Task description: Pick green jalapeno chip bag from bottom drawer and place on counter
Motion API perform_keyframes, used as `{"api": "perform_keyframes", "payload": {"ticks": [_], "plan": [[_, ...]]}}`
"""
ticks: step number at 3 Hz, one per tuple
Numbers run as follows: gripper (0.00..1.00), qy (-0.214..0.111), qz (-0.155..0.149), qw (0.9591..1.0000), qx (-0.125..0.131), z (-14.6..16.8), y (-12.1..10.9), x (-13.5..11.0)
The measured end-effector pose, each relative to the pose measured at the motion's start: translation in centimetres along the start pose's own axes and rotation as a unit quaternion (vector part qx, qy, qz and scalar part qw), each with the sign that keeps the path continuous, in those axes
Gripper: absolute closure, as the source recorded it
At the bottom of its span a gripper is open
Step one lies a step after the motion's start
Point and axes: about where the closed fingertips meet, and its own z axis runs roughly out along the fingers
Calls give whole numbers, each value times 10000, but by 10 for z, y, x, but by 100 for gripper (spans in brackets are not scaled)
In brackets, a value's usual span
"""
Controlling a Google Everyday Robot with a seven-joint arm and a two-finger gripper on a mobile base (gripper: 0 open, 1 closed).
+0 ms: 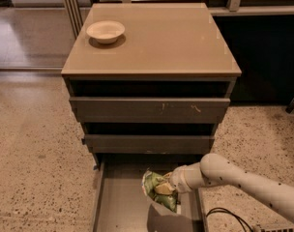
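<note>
Nearest: bottom drawer pulled out, grey floor bare on its left side. Green jalapeno chip bag hangs crumpled at the claw, right of the drawer's centre. It looks lifted off the floor, with a shadow beneath. Claw clenched on the bag's right side.

Bag judged light, soft, crinkly, with slick film. A pinch on a gathered fold should hold best; hard squeezing risks crushed chips.

Behind and above: the upper drawer fronts jut out, so the bag should come toward the camera before rising.

Far: table is open right of the bowl, with a thin front edge to clear.
</note>
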Motion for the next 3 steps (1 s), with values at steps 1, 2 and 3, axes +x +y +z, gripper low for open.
{"api": "perform_keyframes", "payload": {"ticks": [1, 2, 3], "plan": [[100, 1, -2, 10000, -5, 0, 0, 0], [100, -16, -15, 9999, -163, -17, 3, -32], [100, -433, -123, 9982, -406, -77, 10, -106]]}}
